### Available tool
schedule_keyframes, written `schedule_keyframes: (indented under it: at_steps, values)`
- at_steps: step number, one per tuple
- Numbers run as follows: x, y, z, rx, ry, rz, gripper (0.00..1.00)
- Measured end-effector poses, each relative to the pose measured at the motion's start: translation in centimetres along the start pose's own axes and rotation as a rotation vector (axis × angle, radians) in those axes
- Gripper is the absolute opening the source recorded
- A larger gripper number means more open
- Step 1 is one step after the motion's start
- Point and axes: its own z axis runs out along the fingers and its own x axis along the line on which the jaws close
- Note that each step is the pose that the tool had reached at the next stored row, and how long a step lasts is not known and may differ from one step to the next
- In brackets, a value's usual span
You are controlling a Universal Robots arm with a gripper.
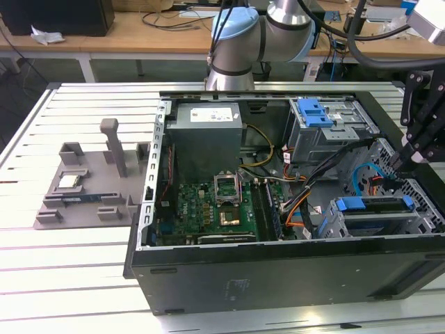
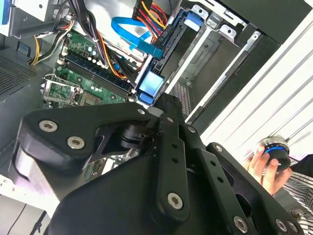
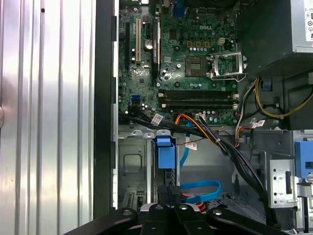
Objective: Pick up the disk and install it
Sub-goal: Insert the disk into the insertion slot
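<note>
Your gripper (image 3: 168,208) is shut beside the disk (image 3: 165,156) bay (cables close); a tilt could jam it.

Ribbed pale metal table (image 1: 62,264); matt black plastic hand (image 2: 168,147).

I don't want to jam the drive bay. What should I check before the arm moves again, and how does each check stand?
1. Case open: ok; the computer case has its side off.
2. Gripper at the bay: ok; the gripper is beside the blue disk bracket.
3. Hold on the disk: cannot tell.
4. Disk fully seated: cannot tell.
5. Cables clear: not ok; the blue data cable loops close by the gripper.
6. Person's hand clear: ok; it is outside the case.
</note>
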Motion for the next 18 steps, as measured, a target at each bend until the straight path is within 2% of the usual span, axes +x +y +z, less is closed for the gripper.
schedule_keyframes:
  at_steps: [4, 6, 10, 16, 17, 18]
  values:
    - [0.01, -0.40, 0.36, -0.0001, 0.0007, 0.000, 0.11]
    - [0.04, -0.85, 1.04, -0.0012, 0.0012, 0.000, 0.11]
    - [0.07, -1.33, 1.83, -0.0023, 0.0012, 0.000, 0.11]
    - [0.15, -2.52, 3.72, -0.0041, 0.0012, 0.000, 0.11]
    - [0.18, -2.63, 4.27, -0.0041, 0.0012, 0.000, 0.11]
    - [0.18, -2.66, 4.47, -0.0041, 0.0013, 0.000, 0.11]
